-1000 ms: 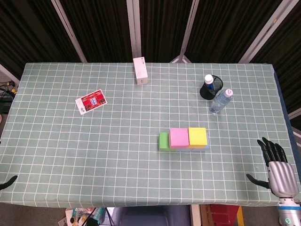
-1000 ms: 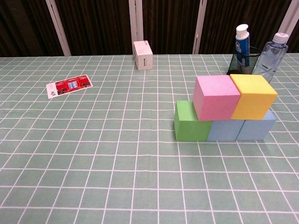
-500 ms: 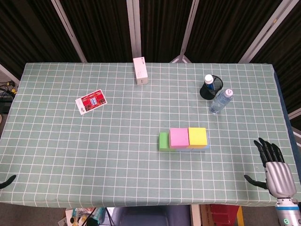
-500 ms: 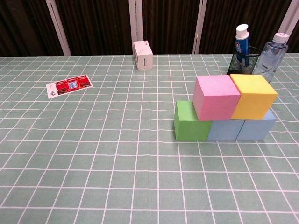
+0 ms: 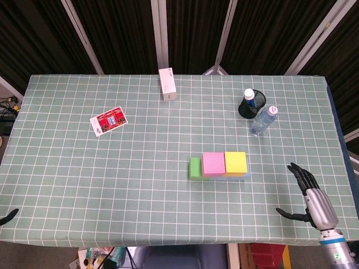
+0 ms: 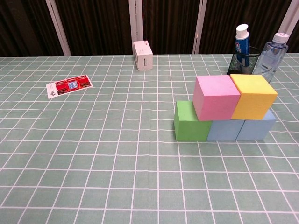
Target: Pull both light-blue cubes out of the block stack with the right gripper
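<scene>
The block stack sits right of the table's middle. Two light-blue cubes (image 6: 225,130) (image 6: 254,128) lie side by side in the bottom row, with a green cube (image 6: 190,122) at their left end. A pink cube (image 6: 216,97) and a yellow cube (image 6: 253,95) rest on top of them. In the head view only a thin blue edge (image 5: 238,176) shows under the top cubes. My right hand (image 5: 307,197) hovers near the front right edge, fingers spread and holding nothing, well right of the stack. Only a dark tip of my left hand (image 5: 7,216) shows at the far left edge.
A water bottle (image 5: 263,120) and a black mesh cup (image 5: 248,104) holding a tube stand behind the stack. A white box (image 5: 168,84) is at the back centre. A red card (image 5: 109,121) lies on the left. The green checked table (image 5: 112,185) ends just past my right hand.
My right hand has drifted left, toward the stack, and turned slightly. The blocks and the left hand have stayed where they were.
</scene>
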